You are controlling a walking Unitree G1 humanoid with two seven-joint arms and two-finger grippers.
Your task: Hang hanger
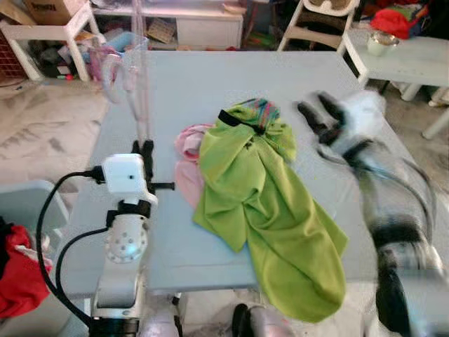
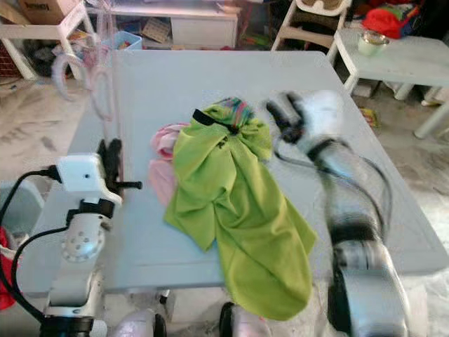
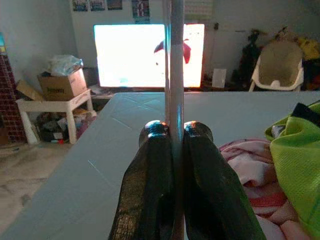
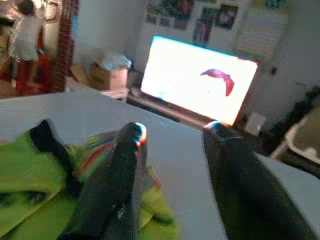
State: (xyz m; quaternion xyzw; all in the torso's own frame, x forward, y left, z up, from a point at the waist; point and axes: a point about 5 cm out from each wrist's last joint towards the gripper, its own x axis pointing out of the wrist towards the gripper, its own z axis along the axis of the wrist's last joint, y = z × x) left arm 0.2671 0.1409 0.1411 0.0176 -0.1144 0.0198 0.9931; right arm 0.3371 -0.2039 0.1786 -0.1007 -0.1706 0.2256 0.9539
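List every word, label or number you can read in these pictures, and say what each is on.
None can be read.
Cardboard box on the small white table: dark print, too blurred to read.
Posters on the wall above the bright screen: too small and blurred.
Green garment on the table: no print visible.

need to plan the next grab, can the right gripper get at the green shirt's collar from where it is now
Probably yes. The right gripper hovers open just beside the collar of the green shirt, with bare table between them. The left gripper is off to the side, shut on the hanger.
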